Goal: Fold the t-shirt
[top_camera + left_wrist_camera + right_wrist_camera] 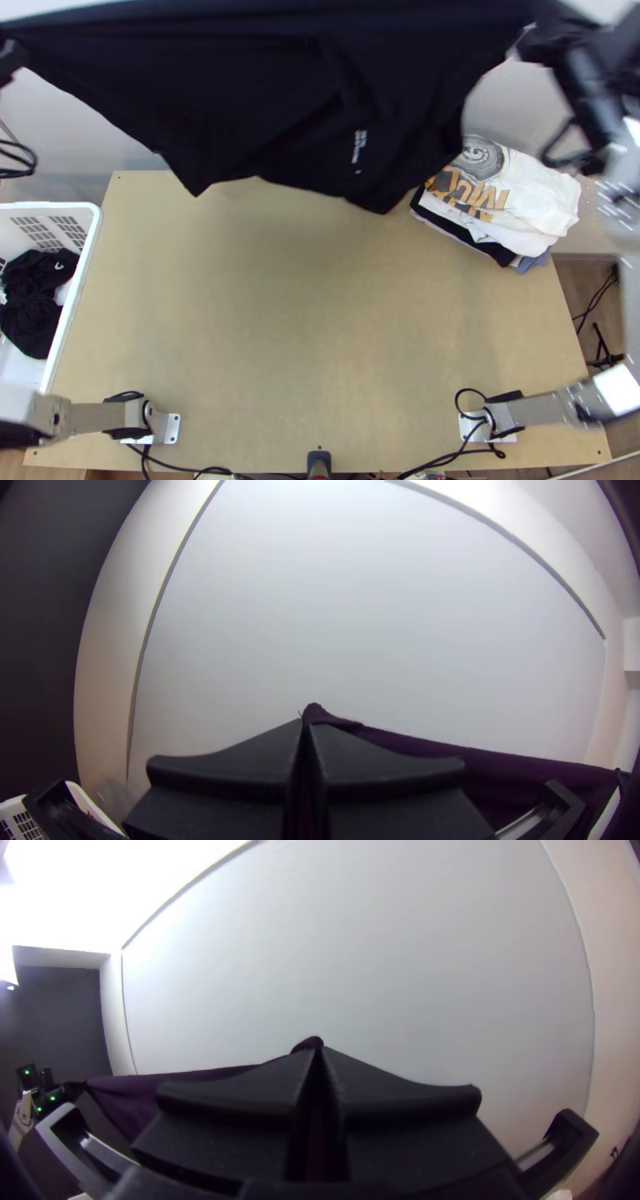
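Note:
A black t-shirt (240, 88) with small white print hangs stretched between the two grippers, above the far side of the table, its lower edge uneven. My left gripper (10, 58) is at the top view's upper left edge, and my right gripper (544, 36) is at its upper right, partly blurred. In the left wrist view my left gripper (305, 725) is shut on one corner of the shirt (427, 747), whose top edge runs taut. Seen from the right wrist, my right gripper (319, 1050) is shut on another corner of the cloth (133, 1097).
A pile of folded clothes (536, 196), a white printed one on top, lies at the table's far right. At the left edge stands a white basket (90, 240) holding dark cloth. Bare tabletop (320, 320) stretches between the arms' bases.

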`<state>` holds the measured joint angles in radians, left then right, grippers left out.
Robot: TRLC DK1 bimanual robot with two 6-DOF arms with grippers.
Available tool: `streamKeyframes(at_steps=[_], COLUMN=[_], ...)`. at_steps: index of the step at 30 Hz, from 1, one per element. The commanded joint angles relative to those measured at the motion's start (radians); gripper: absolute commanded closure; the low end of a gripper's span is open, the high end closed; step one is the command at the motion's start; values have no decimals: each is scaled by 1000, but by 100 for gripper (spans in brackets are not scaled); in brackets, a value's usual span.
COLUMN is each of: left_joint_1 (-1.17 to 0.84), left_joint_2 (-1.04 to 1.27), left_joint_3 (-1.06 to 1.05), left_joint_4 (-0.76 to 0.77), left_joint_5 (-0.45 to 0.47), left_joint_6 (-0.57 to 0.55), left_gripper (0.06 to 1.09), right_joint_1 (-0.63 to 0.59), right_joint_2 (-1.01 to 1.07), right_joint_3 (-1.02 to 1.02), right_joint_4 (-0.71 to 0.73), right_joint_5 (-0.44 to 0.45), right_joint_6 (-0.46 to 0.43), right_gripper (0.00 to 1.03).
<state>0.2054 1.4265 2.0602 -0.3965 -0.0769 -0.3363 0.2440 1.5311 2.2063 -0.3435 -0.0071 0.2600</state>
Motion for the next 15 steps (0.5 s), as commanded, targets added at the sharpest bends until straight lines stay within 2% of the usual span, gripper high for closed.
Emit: streamKeyframes(at_steps=[1,11,15], left_joint_1=[17,51,17], left_joint_2=[-158,-451,-511], left_joint_3=[-17,-141,-156], left_joint_4=[22,-4,-100], left_joint_5=[-24,-23,-18], left_joint_6=[16,45,25], left_gripper=[105,105,105], right_joint_1=[5,11,11], right_joint_2=[-261,-634,-703], right_joint_3=[-17,-108,-166], right_joint_4=[-74,-308,-362], right_joint_5=[6,1,1], right_joint_6=[-5,-34,-36], right_gripper=[100,100,100])
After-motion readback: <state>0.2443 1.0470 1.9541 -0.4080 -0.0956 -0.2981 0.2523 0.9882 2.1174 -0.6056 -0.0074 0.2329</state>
